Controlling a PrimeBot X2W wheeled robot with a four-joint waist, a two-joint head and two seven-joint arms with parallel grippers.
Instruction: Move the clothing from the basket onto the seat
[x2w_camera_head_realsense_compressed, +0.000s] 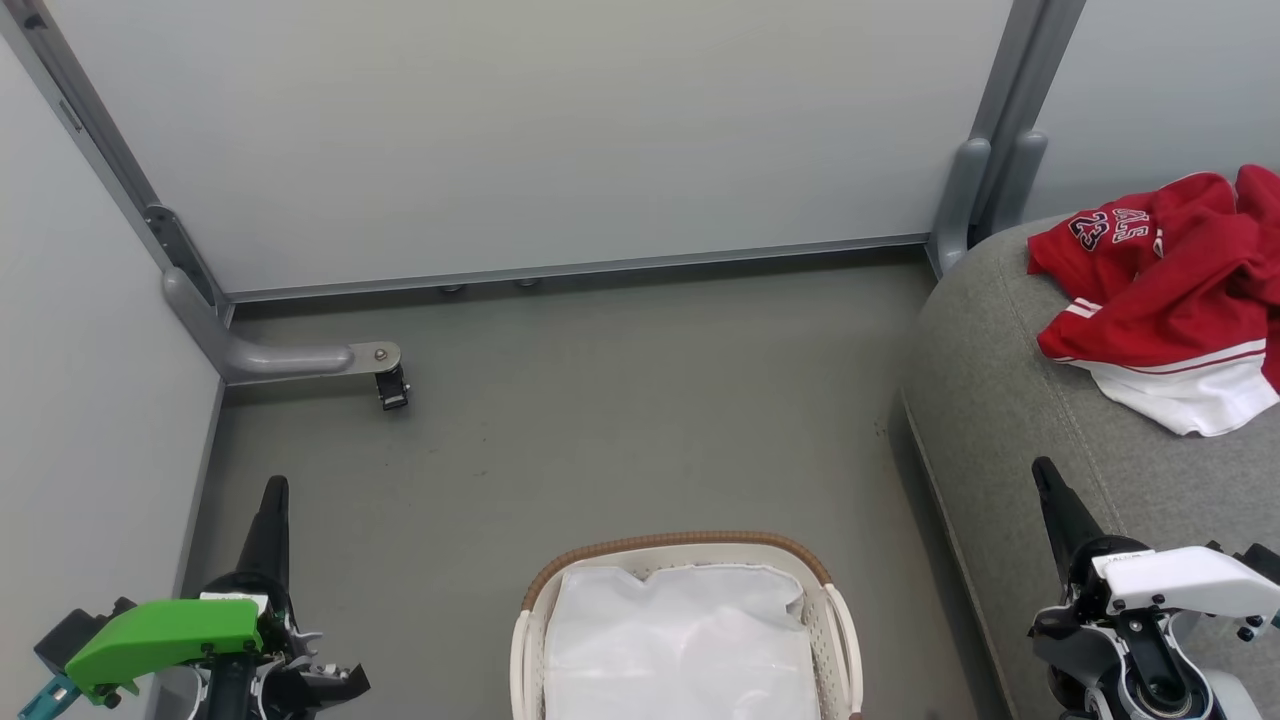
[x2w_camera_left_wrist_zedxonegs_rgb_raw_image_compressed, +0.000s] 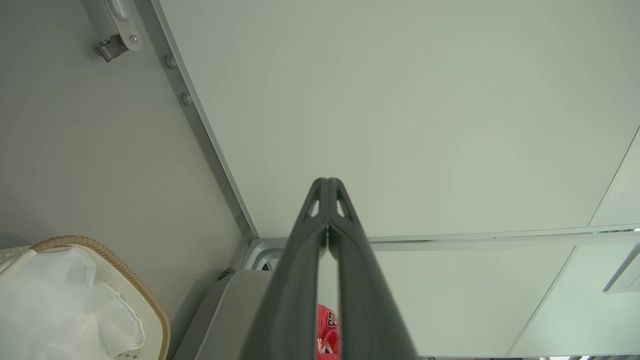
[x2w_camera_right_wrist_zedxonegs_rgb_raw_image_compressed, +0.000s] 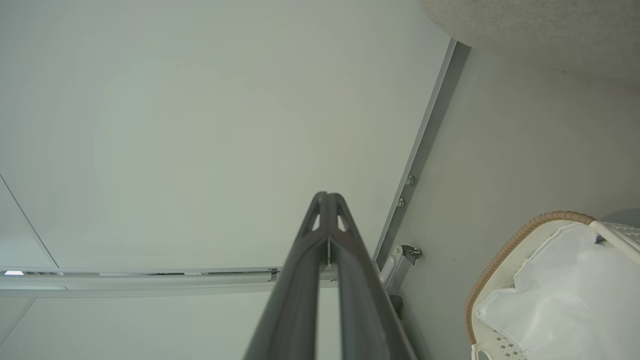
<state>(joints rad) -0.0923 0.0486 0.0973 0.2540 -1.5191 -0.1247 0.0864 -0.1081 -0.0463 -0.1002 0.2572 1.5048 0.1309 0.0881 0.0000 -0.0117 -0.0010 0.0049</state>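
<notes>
Both grippers are hanging clenched and empty. The left gripper (x2w_camera_head_realsense_compressed: 273, 495) is sitting to the left of the basket (x2w_camera_head_realsense_compressed: 680, 541), and the right gripper (x2w_camera_head_realsense_compressed: 1045, 478) to the basket's right, above the near edge of the seat (x2w_camera_head_realsense_compressed: 1000, 400). In each wrist view the dark fingers are pressing tip to tip with nothing between them.

The clothing (x2w_camera_head_realsense_compressed: 1170, 290) is lying crumpled on the seat, beyond the basket and well off to its right. The basket is showing just its white liner (x2w_camera_head_realsense_compressed: 680, 640), so the job is looking done or nearly so, though the basket's near end is running out of frame.

The risks from here are small. A reach into the basket could pinch the liner instead of a garment. A careless swing of the right arm could snag the white hem and drag the pile off the rounded cushion.

A dull grey floor (x2w_camera_head_realsense_compressed: 620, 420) is spreading under and past the basket. Pale wall panels (x2w_camera_head_realsense_compressed: 550, 130) in metal framing are closing off the far side, and a bracket foot (x2w_camera_head_realsense_compressed: 390, 385) is jutting out beyond the basket's left.
</notes>
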